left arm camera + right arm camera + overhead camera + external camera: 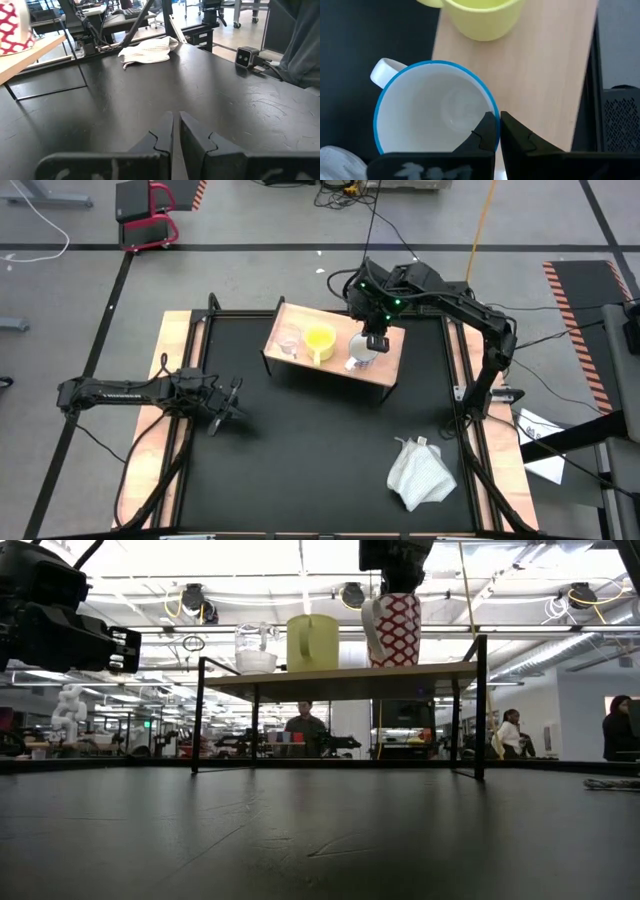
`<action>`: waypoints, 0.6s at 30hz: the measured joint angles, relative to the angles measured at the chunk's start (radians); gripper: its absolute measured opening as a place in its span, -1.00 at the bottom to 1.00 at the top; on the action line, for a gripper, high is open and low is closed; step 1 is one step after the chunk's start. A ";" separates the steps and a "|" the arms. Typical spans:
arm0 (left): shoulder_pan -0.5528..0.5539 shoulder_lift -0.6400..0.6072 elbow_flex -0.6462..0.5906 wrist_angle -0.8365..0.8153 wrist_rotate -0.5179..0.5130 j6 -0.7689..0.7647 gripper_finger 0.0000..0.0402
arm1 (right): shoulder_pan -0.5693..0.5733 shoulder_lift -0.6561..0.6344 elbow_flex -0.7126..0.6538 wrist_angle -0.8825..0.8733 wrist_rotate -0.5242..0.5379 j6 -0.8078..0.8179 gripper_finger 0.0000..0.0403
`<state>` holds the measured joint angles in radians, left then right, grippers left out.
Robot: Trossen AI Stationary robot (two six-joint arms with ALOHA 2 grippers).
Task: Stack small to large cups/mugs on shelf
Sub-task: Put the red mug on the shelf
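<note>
I had the right gripper (374,343) pinching the rim of the white red-patterned handled mug (391,629), standing on the light wooden shelf (385,367) beside the yellow mug (320,340). I judged a straight release-and-lift safest. The left gripper (226,402) waited, fingers together, over the desk (310,450).

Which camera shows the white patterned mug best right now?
The low view: the white mug stands upright on the shelf, pattern visible. The right wrist view shows only its rim, inside and handle, the high view little, the left wrist an edge.
</note>
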<state>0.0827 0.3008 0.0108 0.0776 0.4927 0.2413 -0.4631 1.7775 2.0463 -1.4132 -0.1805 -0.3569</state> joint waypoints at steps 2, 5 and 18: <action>-0.001 0.000 0.000 0.000 0.000 0.000 -0.84 | -0.012 0.000 0.000 0.000 -0.005 0.004 -1.00; -0.001 0.000 0.000 0.000 -0.004 0.000 -0.84 | -0.018 0.000 0.000 0.002 -0.004 0.005 -1.00; -0.001 0.000 0.000 0.000 -0.005 0.000 -0.84 | -0.020 0.000 -0.001 0.002 -0.007 0.016 -1.00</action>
<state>0.0822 0.3008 0.0105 0.0776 0.4881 0.2409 -0.4831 1.7775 2.0457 -1.4117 -0.1879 -0.3405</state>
